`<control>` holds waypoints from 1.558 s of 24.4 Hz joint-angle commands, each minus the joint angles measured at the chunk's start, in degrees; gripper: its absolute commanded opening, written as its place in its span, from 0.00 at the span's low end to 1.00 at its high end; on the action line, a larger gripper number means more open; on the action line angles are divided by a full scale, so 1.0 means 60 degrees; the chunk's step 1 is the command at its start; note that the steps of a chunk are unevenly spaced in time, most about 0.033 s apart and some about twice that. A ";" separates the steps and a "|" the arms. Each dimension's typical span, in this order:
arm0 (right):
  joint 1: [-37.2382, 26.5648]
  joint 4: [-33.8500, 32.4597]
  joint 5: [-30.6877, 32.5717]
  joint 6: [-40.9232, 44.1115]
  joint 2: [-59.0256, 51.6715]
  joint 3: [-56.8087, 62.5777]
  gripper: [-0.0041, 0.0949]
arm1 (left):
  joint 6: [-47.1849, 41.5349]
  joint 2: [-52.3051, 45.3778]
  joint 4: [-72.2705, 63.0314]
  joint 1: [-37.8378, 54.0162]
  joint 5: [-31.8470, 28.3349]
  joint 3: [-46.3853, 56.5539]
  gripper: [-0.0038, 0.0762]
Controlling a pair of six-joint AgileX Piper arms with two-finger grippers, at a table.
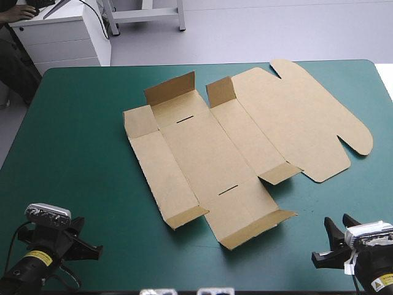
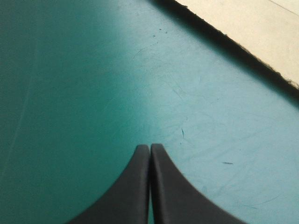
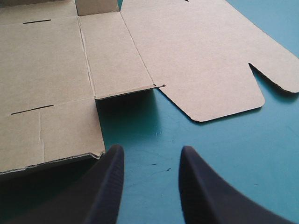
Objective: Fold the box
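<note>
Box (image 1: pixel 209 147), a brown cut sheet of cardboard, lies open and mostly flat at frame centre on the teal-green covered tabletop (image 1: pixel 73 141). Its big rounded lid panel (image 1: pixel 307 117) reaches toward the upper right. Small side flaps (image 1: pixel 171 89) along its upper and lower edges tilt up. Two thin slots (image 1: pixel 228 190) show in the middle panel. Left hand (image 1: pixel 89 249), black fin fingers, sits lower left, pressed together over bare cover, apart from the box. Right hand (image 1: pixel 338 224) sits lower right, fingers spread, with the box's near edge just ahead, not touching.
</note>
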 commanded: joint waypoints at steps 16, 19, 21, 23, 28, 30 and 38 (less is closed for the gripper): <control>0.0037 0.0070 -0.0565 -0.0048 0.0205 -0.0207 0.02 | -0.0355 0.0776 -0.1373 -0.0042 -0.0271 -0.0972 0.04; 0.0037 0.0070 -0.0565 -0.0048 0.0205 -0.0207 0.02 | -0.0602 0.1487 -0.1866 -0.0042 -0.0109 -0.1558 0.04; 0.0037 0.0070 -0.0565 -0.0048 0.0205 -0.0207 0.02 | -0.0627 0.2089 -0.2277 -0.0042 -0.0087 -0.1899 0.04; 0.0037 0.0070 -0.0565 -0.0048 0.0205 -0.0207 0.02 | -0.0627 0.2677 -0.2781 -0.0042 -0.0087 -0.2064 0.04; 0.0037 0.0070 -0.0565 -0.0048 0.0205 -0.0207 0.02 | -0.0627 0.4278 -0.4071 -0.0042 -0.0928 -0.2110 0.04; 0.0037 0.0070 -0.0565 -0.0048 0.0205 -0.0207 0.02 | -0.0537 0.4903 -0.4567 -0.0042 -0.1377 -0.2110 0.04; 0.0037 0.0070 -0.0565 -0.0048 0.0205 -0.0207 0.02 | 0.1516 0.7489 -0.7838 -0.0042 -0.2623 -0.2110 0.04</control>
